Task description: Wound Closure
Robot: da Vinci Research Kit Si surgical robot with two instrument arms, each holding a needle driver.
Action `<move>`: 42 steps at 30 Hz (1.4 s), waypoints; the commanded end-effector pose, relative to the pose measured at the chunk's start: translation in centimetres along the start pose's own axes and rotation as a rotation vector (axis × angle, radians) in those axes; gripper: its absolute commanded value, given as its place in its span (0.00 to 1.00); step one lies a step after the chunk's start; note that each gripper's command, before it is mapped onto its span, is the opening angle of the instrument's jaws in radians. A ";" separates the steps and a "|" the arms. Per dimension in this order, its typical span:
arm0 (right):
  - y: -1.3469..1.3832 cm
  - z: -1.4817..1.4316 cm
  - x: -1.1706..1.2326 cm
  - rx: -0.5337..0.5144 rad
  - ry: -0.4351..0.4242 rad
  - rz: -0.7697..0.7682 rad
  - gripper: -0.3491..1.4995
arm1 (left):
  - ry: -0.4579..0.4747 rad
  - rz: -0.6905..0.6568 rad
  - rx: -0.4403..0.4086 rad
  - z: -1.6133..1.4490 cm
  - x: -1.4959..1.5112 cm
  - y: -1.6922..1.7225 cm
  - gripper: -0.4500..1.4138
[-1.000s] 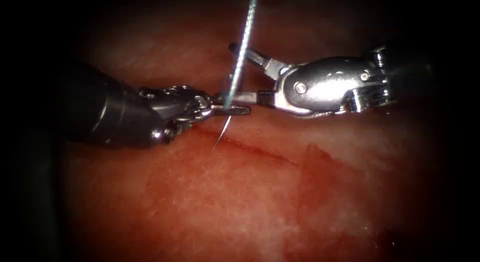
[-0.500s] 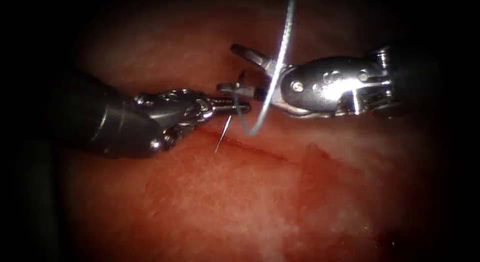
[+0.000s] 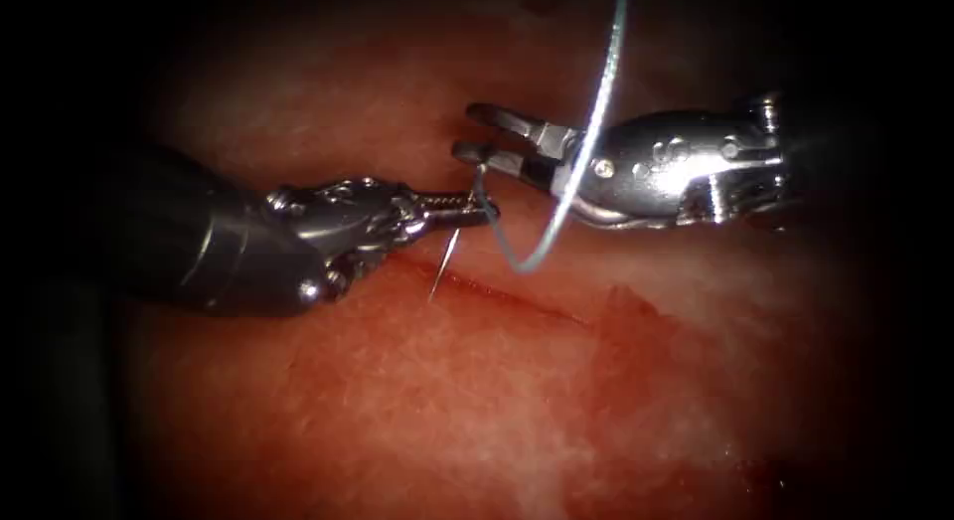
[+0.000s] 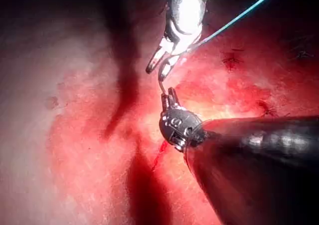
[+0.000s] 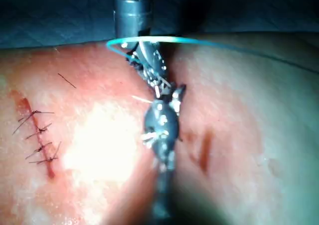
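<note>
One end effector (image 3: 475,214), seemingly needle-clamped (image 3: 444,264).

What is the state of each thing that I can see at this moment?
Left hand: shut on the needle.
Right hand: open, holds nothing.
Needle: held near its rear end, tip at the cut.
Thread: slack, looped beside the needle.
Cut: open, unstitched here.
Tissue: wet with red fluid.
</note>
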 end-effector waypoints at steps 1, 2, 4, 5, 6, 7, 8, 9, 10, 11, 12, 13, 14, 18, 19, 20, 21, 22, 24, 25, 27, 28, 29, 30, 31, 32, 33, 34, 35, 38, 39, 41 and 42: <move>-0.11 0.04 -0.03 0.006 0.003 0.003 0.03 | -0.004 -0.004 -0.003 0.03 -0.12 0.02 0.00; -0.11 0.04 -0.03 0.008 0.006 0.003 0.00 | -0.004 -0.004 -0.003 0.02 -0.13 0.02 0.00; -0.12 0.03 -0.03 0.011 0.009 -0.003 0.00 | -0.005 -0.004 -0.006 0.02 -0.13 0.02 0.00; -0.12 0.03 -0.03 0.013 0.011 -0.009 0.00 | -0.005 -0.004 -0.006 0.02 -0.13 0.02 0.00; -0.12 0.02 -0.03 0.014 0.011 -0.015 0.00 | -0.005 -0.004 -0.005 0.02 -0.12 0.03 0.00; -0.11 0.01 -0.03 0.017 0.014 -0.026 0.00 | -0.006 -0.005 -0.005 0.02 -0.12 0.03 0.00; -0.10 0.00 -0.03 0.020 0.016 -0.032 0.00 | -0.006 -0.006 -0.005 0.02 -0.11 0.03 0.00; -0.08 -0.03 -0.04 0.022 0.017 -0.050 0.00 | -0.007 0.016 -0.006 0.02 -0.09 0.04 0.14; -0.07 -0.04 -0.05 0.025 0.020 -0.056 0.00 | -0.002 0.055 -0.007 0.01 -0.07 0.04 0.31; -0.06 -0.05 -0.06 0.026 0.020 -0.062 0.00 | 0.002 0.095 -0.008 0.01 -0.06 0.04 0.42; -0.05 -0.05 -0.06 0.028 0.023 -0.068 0.00 | 0.013 0.152 -0.010 0.01 -0.04 0.04 0.58; -0.05 -0.06 -0.07 0.030 0.025 -0.074 0.00 | 0.026 0.197 0.004 0.01 -0.03 0.04 0.68; -0.04 -0.06 -0.07 0.034 0.026 -0.081 0.00 | 0.037 0.213 0.016 0.01 -0.03 0.04 0.71; -0.07 -0.03 -0.08 0.048 0.028 -0.120 0.00 | 0.055 0.222 0.032 -0.06 -0.04 0.03 0.82; -0.08 -0.03 -0.08 0.051 0.024 -0.127 0.00 | 0.054 0.223 0.034 -0.10 -0.04 0.02 0.85; -0.09 -0.02 -0.08 0.054 0.021 -0.146 0.00 | 0.053 0.223 0.035 -0.13 -0.04 0.01 0.87; -0.10 0.00 -0.09 0.057 0.022 -0.159 0.00 | 0.051 0.224 0.035 -0.18 -0.05 0.00 0.88; -0.11 0.01 -0.09 0.059 0.022 -0.166 0.00 | 0.049 0.225 0.035 -0.25 -0.05 -0.02 0.88; -0.14 0.05 -0.10 0.059 0.018 -0.192 0.00 | 0.046 0.227 0.036 -0.36 -0.07 -0.05 0.88; -0.16 0.08 -0.10 0.057 0.017 -0.199 0.00 | 0.044 0.230 0.038 -0.44 -0.10 -0.07 0.88; -0.19 0.13 -0.12 0.053 0.014 -0.226 0.00 | 0.042 0.235 0.040 -0.55 -0.16 -0.10 0.87; -0.21 0.16 -0.13 0.052 0.016 -0.234 0.00 | 0.042 0.240 0.040 -0.61 -0.21 -0.11 0.86; -0.22 0.19 -0.14 0.051 0.017 -0.235 0.00 | 0.045 0.243 0.041 -0.66 -0.25 -0.12 0.85; -0.24 0.23 -0.15 0.053 0.019 -0.249 0.00 | 0.036 0.247 0.044 -0.70 -0.30 -0.13 0.84; -0.25 0.26 -0.15 0.050 0.017 -0.256 0.00 | 0.028 0.252 0.047 -0.73 -0.34 -0.13 0.82; -0.26 0.29 -0.16 0.050 0.019 -0.257 0.00 | 0.019 0.256 0.047 -0.76 -0.39 -0.13 0.80; -0.28 0.32 -0.17 0.049 0.022 -0.264 0.00 | 0.003 0.263 0.047 -0.79 -0.46 -0.13 0.77; -0.29 0.36 -0.17 0.049 0.023 -0.265 0.00 | -0.011 0.268 0.047 -0.80 -0.52 -0.12 0.76; -0.29 0.39 -0.18 0.050 0.026 -0.265 0.00 | -0.028 0.278 0.045 -0.80 -0.57 -0.12 0.74; -0.30 0.48 -0.20 0.052 0.032 -0.285 0.00 | -0.095 0.297 0.049 -0.75 -0.71 -0.09 0.70; -0.30 0.51 -0.20 0.053 0.036 -0.292 0.00 | -0.117 0.307 0.053 -0.73 -0.76 -0.08 0.69; -0.30 0.57 -0.22 0.054 0.042 -0.311 0.00 | -0.140 0.324 0.060 -0.68 -0.83 -0.07 0.68; -0.31 0.63 -0.25 0.053 0.046 -0.326 0.00 | -0.155 0.333 0.064 -0.64 -0.88 -0.05 0.64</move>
